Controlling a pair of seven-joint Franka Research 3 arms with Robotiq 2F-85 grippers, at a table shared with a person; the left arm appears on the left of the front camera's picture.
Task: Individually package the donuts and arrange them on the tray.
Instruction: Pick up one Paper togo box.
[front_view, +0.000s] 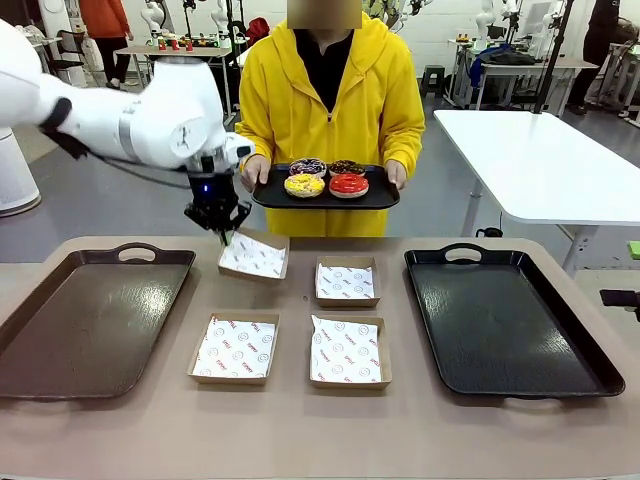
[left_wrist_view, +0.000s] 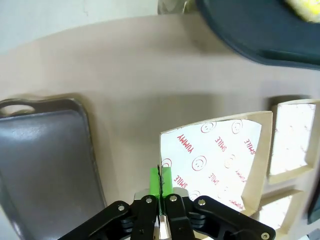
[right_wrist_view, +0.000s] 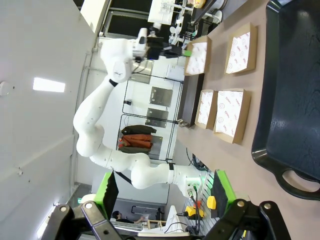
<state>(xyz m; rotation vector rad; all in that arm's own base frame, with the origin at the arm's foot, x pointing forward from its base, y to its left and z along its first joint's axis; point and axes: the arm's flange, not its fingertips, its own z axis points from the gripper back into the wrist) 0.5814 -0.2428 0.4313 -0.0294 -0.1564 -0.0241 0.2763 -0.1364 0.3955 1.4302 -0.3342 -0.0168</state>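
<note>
1. Left pincer: pads pressed together, clamped on the rim of the far-left paper-lined box, which sits tilted.
2. Right pincer: fingers wide apart, gripping nothing, near the black tray.
3. Yellow-iced donut, red-glazed donut and two chocolate-glazed donuts (both sprinkled) lie on a dark serving tray. A person's hands hold it at the far side of the surface.
4. Three other boxes lie flat between the brown tray and the black tray.
</note>
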